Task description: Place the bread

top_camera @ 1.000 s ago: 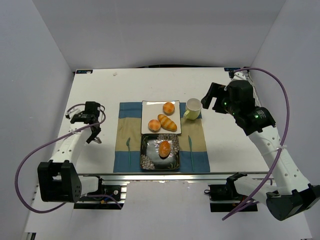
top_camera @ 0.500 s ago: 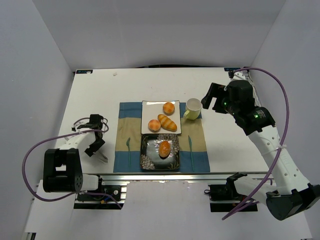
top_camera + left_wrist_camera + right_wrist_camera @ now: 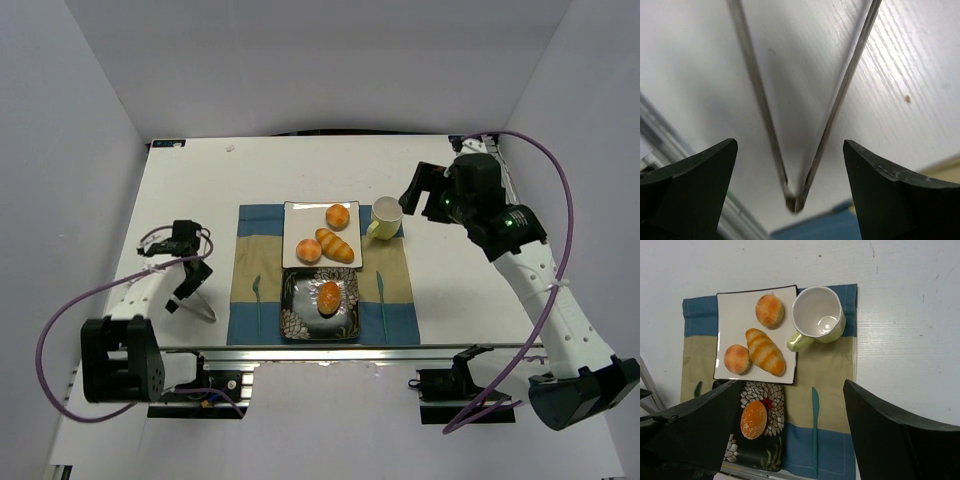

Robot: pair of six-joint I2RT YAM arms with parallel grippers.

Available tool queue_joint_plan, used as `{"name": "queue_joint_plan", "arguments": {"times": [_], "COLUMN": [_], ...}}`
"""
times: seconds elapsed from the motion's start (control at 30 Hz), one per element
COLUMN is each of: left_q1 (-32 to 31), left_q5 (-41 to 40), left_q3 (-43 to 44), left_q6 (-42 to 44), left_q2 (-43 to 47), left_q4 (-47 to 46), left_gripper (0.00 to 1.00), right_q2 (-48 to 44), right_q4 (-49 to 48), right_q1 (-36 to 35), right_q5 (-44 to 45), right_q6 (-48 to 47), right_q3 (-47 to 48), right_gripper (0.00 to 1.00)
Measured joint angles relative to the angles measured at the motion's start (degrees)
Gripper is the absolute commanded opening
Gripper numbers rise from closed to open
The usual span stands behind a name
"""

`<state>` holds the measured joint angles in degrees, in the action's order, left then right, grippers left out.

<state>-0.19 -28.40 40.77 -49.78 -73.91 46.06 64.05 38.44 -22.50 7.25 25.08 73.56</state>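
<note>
The bread point(image 3: 329, 296) point(image 3: 753, 419), a small golden oval roll, lies on the black floral plate point(image 3: 292, 325) point(image 3: 771, 460) at the near edge of the placemat. My left gripper point(image 3: 188, 290) point(image 3: 790, 145) hangs low over the table left of the mat. It is open, with gaps on both sides of the metal tongs point(image 3: 203, 308) point(image 3: 795, 200) lying between its fingers. High up beside the mug point(image 3: 386, 213) point(image 3: 817, 315), my right gripper point(image 3: 418, 200) point(image 3: 790, 385) stands open and holds nothing.
A white plate point(image 3: 296, 215) point(image 3: 735, 315) behind the black one carries two round buns and a ridged roll. A teal knife point(image 3: 380, 290) point(image 3: 815, 425) and a teal fork point(image 3: 256, 295) lie on the blue and tan placemat point(image 3: 390, 260). The table's near edge is close to the tongs.
My left gripper has opened wide and the tongs now rest loose on the table between its fingers. The right arm has shifted only slightly. The bread has not moved.
</note>
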Motion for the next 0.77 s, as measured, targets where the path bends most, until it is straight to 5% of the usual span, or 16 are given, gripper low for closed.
{"name": "queue_joint_plan", "arguments": {"times": [0.23, 0.33, 0.77], "left_q1": [0.0, 0.0, 0.02], "left_q5": [-0.55, -0.35, 4.74], "left_q3": [16.11, 26.84, 34.07], "left_q6": [-1.46, 0.94, 13.14], "left_q2": [16.76, 21.73, 10.6], "left_q4": [16.0, 15.1, -0.24], "left_gripper": [0.98, 0.98, 0.98], "right_q2": [4.94, 5.4, 4.63], "right_q4": [5.46, 6.43, 4.2], "right_q1": [0.07, 0.37, 0.74], "right_q5": [-0.35, 0.74, 0.11], "right_q6": [0.28, 0.96, 1.79], "right_q3": [10.73, 11.1, 5.35], "right_gripper": [0.89, 0.89, 0.89]}}
